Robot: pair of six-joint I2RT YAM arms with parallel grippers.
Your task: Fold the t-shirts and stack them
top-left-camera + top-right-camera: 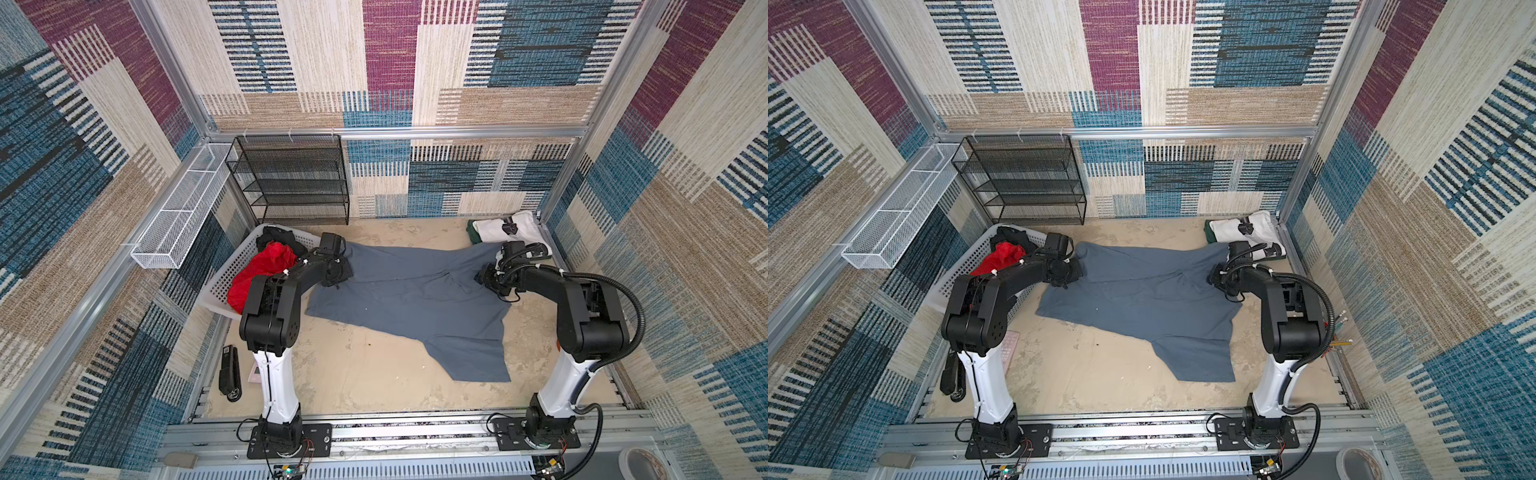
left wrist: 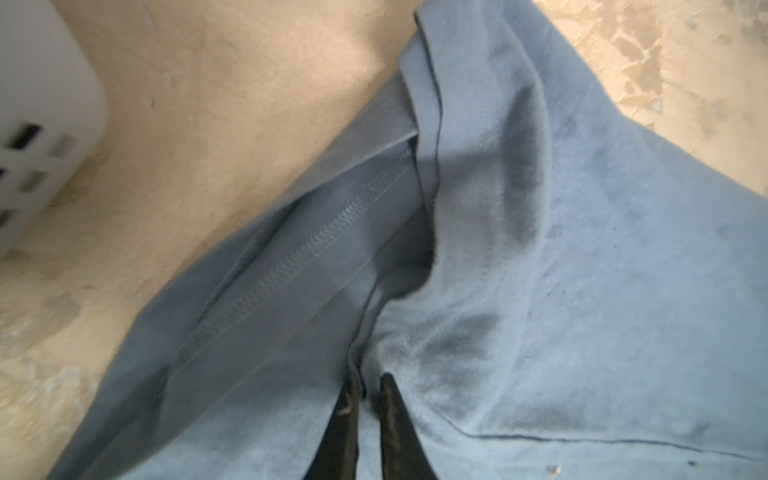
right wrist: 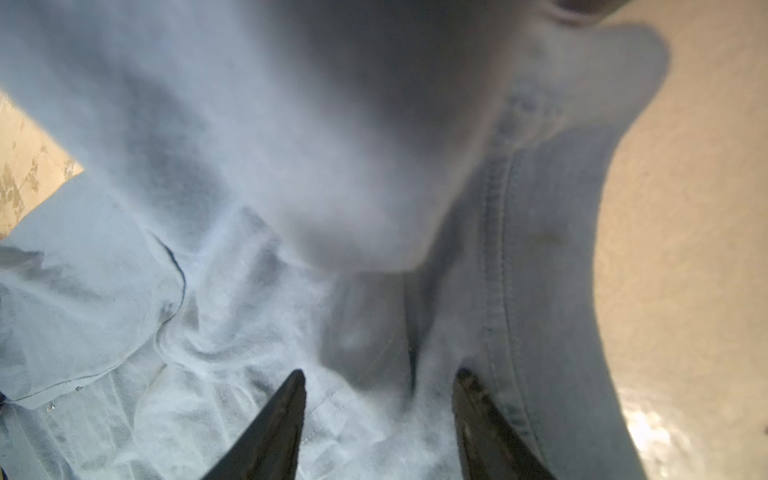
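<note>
slate-grey t-shirt [image 2: 582, 291] spread unfolded on surface [image 1: 374, 374], ridge pinched by barely parted left end effector [image 2: 370, 380]; right end effector [image 3: 380, 374] gaping over it (gripping nothing). white t-shirt [image 1: 528, 224] folded atop green t-shirt [image 1: 471, 230], back right.

Spread t-shirt [image 1: 407, 299] at centre; basket [image 1: 226, 276] at nine o'clock, rack [image 1: 291, 178] at eleven, folded t-shirts [image 1: 494, 228] at two.

- Left gripper [image 2: 368, 380] sat low at the grey t-shirt [image 1: 407, 291] left edge, jaws nearly together, pinching a cloth fold.
- Right gripper [image 3: 379, 374] sat at its right edge, jaws apart, tips on the cloth.
</note>
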